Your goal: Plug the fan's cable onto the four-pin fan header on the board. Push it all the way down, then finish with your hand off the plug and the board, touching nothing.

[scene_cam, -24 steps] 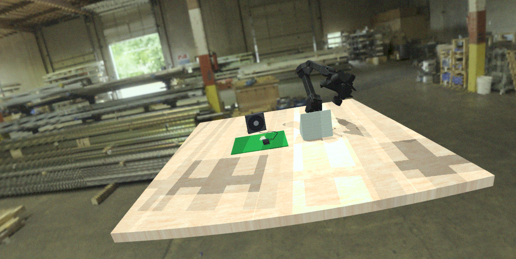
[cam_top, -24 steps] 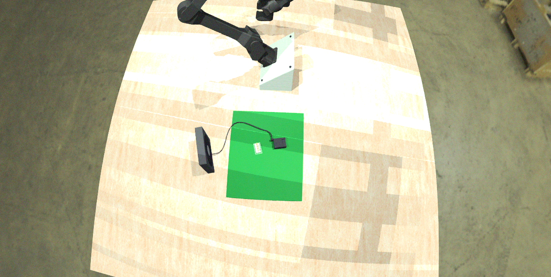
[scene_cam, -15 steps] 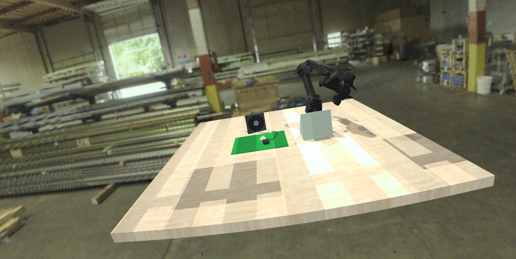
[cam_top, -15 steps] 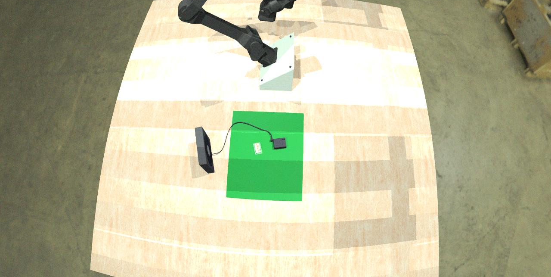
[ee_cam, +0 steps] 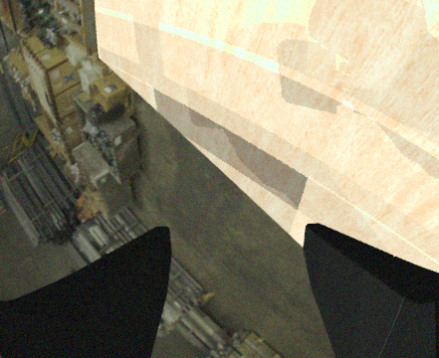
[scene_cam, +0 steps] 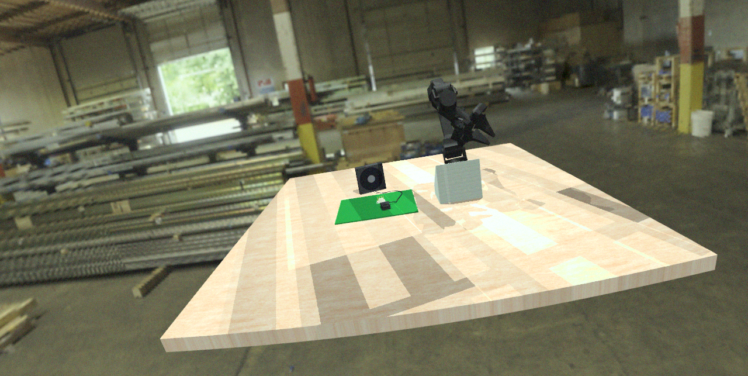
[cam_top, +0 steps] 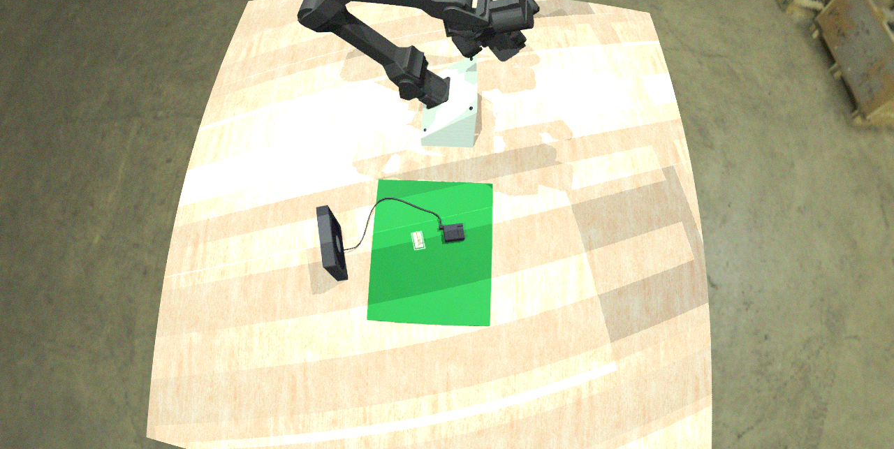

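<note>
The black plug (cam_top: 453, 232) (scene_cam: 385, 206) lies on the green board (cam_top: 431, 296) (scene_cam: 355, 210), just beside the small white fan header (cam_top: 419, 239) (scene_cam: 378, 202) and apart from it. A thin black cable (cam_top: 388, 198) loops from the plug to the black fan (cam_top: 331, 243) (scene_cam: 370, 179), which stands upright beside the board. My gripper (cam_top: 487, 56) (scene_cam: 490, 139) (ee_cam: 238, 239) is partly open, with nothing between its fingers. It is raised near the arm's base, far from the plug and board and touching neither. The header's pins are too small to make out.
The arm's pale block-shaped base (cam_top: 448, 137) (scene_cam: 460, 185) stands on the wooden table (cam_top: 562, 352) (scene_cam: 418, 290), between the gripper and the board. The table's edge shows in the wrist view, with the warehouse floor beyond it.
</note>
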`<state>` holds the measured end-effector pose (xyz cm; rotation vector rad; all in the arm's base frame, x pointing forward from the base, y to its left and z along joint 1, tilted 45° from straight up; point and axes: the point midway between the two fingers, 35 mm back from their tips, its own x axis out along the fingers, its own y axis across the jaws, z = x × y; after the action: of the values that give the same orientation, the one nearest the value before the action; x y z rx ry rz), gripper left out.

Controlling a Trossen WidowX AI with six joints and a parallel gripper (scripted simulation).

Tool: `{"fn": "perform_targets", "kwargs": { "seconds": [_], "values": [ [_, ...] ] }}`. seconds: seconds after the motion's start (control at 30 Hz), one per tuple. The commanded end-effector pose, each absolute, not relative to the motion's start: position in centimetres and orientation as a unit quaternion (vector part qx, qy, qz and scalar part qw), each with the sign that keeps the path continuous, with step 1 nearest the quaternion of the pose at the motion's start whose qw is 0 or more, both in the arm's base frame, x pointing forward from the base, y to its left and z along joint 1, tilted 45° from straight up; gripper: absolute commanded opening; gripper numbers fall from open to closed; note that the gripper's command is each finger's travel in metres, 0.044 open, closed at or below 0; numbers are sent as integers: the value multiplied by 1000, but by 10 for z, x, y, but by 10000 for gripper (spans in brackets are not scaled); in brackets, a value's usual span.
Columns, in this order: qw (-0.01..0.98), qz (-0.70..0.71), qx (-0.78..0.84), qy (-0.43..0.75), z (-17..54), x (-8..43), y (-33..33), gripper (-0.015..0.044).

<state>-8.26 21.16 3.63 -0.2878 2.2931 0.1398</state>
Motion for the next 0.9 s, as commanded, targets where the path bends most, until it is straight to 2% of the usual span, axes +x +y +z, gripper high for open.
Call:
{"fn": "perform_targets", "kwargs": {
  "seconds": [0.0,0.37,0.63,0.87],
  "values": [
    [474,-29,-46,879,24,-26,228,210],
    [596,-263,117,749,2,127,210,210],
    [645,-456,229,569,4,241,138,210],
    [646,-573,288,413,15,299,68,210]
  ]
}}
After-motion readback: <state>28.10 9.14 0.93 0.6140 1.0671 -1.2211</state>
